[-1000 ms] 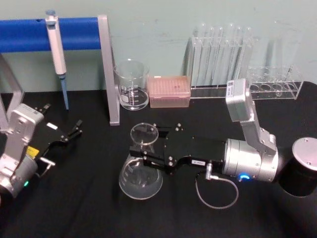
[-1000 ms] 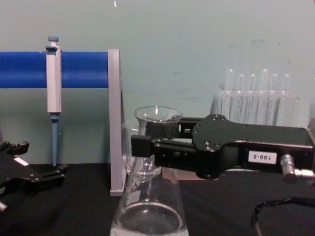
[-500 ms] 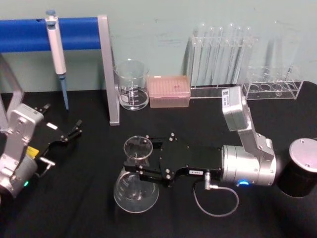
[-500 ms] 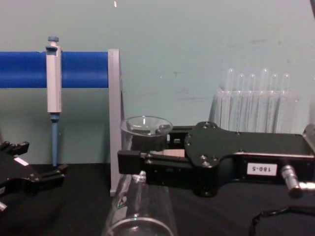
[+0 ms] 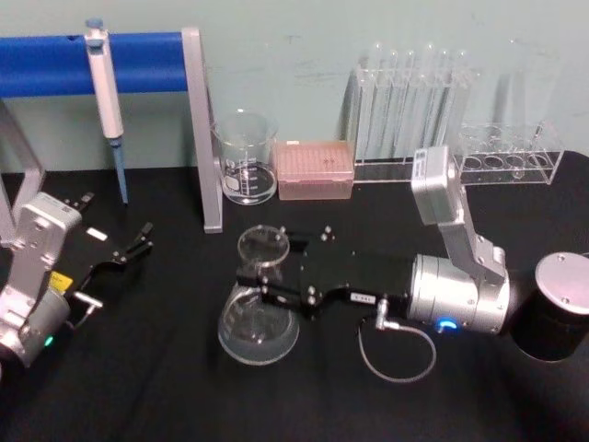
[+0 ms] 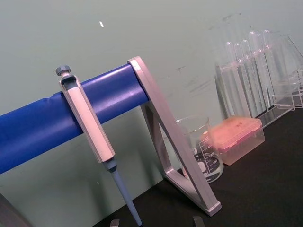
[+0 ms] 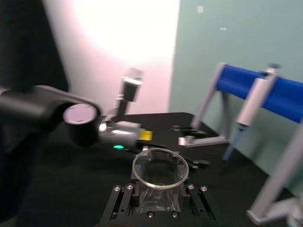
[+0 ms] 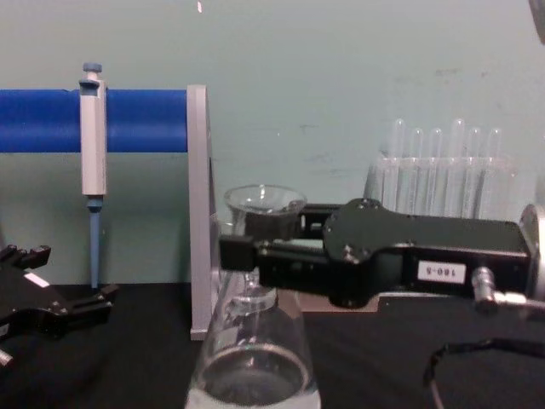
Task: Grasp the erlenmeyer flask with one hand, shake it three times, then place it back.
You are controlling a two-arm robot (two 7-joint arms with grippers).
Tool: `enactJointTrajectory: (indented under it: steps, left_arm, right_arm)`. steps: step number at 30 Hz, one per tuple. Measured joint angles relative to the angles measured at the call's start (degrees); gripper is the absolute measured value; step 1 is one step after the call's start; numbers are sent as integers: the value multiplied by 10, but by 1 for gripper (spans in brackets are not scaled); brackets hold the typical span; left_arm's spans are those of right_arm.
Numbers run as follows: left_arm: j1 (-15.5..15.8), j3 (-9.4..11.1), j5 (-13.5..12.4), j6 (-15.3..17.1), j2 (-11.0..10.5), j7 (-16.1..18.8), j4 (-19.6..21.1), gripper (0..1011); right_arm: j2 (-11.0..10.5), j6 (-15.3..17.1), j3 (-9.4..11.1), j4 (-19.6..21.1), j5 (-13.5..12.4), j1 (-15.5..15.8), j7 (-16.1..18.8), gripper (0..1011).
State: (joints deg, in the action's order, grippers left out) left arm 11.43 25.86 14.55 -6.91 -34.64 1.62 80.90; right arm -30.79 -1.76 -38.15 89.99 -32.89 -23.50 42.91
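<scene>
While the right gripper (image 5: 262, 281) is clenched on the narrow neck of the clear glass conical erlenmeyer flask (image 5: 258, 331), just under its flared rim, the flask stands roughly upright over the middle of the black bench (image 5: 166, 396), nearer the front edge than the back. Whether its wide base touches the bench or hangs just above it I cannot tell. The left gripper (image 5: 136, 244) is parked near the bench's left edge, its fingers (image 6: 198, 220) spread and holding nothing.

The main danger, as I judge it, is the grip itself: flat black fingers on smooth round glass give little purchase, so a sharp shake could let the neck slide or twist and the heavy base swing out. A wide stroke towards the back could carry the flask into the grey metal frame post (image 5: 204, 129) or the straight-sided glass beaker (image 5: 246, 158) standing near the back edge. Releasing it while tilted, or above the bench, could topple or crack it.
</scene>
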Motion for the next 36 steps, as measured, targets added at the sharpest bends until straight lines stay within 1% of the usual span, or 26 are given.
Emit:
enactJointTrajectory:
  steps: [1,5,6,7,8,11,12,14,17,18,20,21,24,27,28,30,34,36]
  left_arm:
    - [0,0,0,0,0,0,0,1001]
    - [0,0,0,0,0,0,0,1001]
    - [0,0,0,0,0,0,0,1001]
    - [0,0,0,0,0,0,0,1001]
    - [0,0,0,0,0,0,0,1001]
    - [0,0,0,0,0,0,0,1001]
    - [0,0,0,0,0,0,0,1001]
    - [0,0,0,0,0,0,0,1001]
    - [0,0,0,0,0,0,0,1001]
    - [0,0,0,0,0,0,0,1001]
    - [0,0,0,0,0,0,0,1001]
    - [0,0,0,0,0,0,0,1001]
    - [0,0,0,0,0,0,0,1001]
    - [0,0,0,0,0,0,0,1001]
    - [0,0,0,0,0,0,0,1001]
    - [0,0,0,0,0,0,0,1001]
    - [0,0,0,0,0,0,0,1001]
    - [0,0,0,0,0,0,0,1001]
  right_arm:
    - [4,3,6,-2,2,2,-15,457]
    - [14,5,18,-5,9,8,-52,456]
    - [19,6,26,-8,14,11,-72,456]
    - [22,6,29,-8,17,12,-80,456]
    - [27,7,36,-11,23,16,-100,456]
    - [35,10,46,-14,32,20,-128,456]
    - [41,12,52,-16,37,23,-147,456]
    - [49,14,62,-20,47,27,-173,456]
    - [55,12,70,-22,59,31,-198,456]
    - [59,12,75,-23,67,34,-213,456]
    - [63,12,80,-24,73,36,-227,457]
    - [66,14,85,-25,79,39,-240,456]
    - [71,16,92,-26,86,41,-255,456]
    - [78,22,104,-28,94,46,-277,457]
    - [78,22,104,-28,94,46,-277,457]
    - [83,27,113,-29,101,50,-291,456]
    - [88,32,120,-30,105,53,-301,456]
    - [93,38,128,-31,110,56,-312,456]
